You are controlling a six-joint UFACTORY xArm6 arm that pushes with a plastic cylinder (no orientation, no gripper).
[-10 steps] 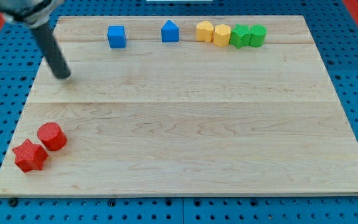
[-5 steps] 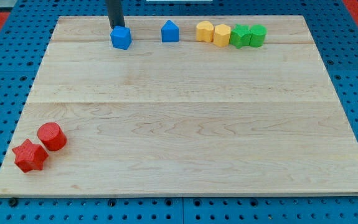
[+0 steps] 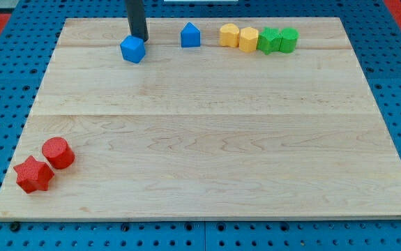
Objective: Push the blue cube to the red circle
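My tip [image 3: 139, 37] is set against the upper-right side of the blue cube [image 3: 132, 49], which lies far up and to the right of the red circle [image 3: 58, 153] on the table [image 3: 207, 139], so a down-left push is called for; no fingers are fitted.

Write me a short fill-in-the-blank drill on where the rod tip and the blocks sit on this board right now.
1. My tip stands just above and right of the ____ cube.
2. The red circle sits near the view's bottom ____ corner.
3. Touching the red circle at its lower left is the red ____.
4. The two green blocks lie at the view's ____ edge.

Missing words: blue; left; star; top
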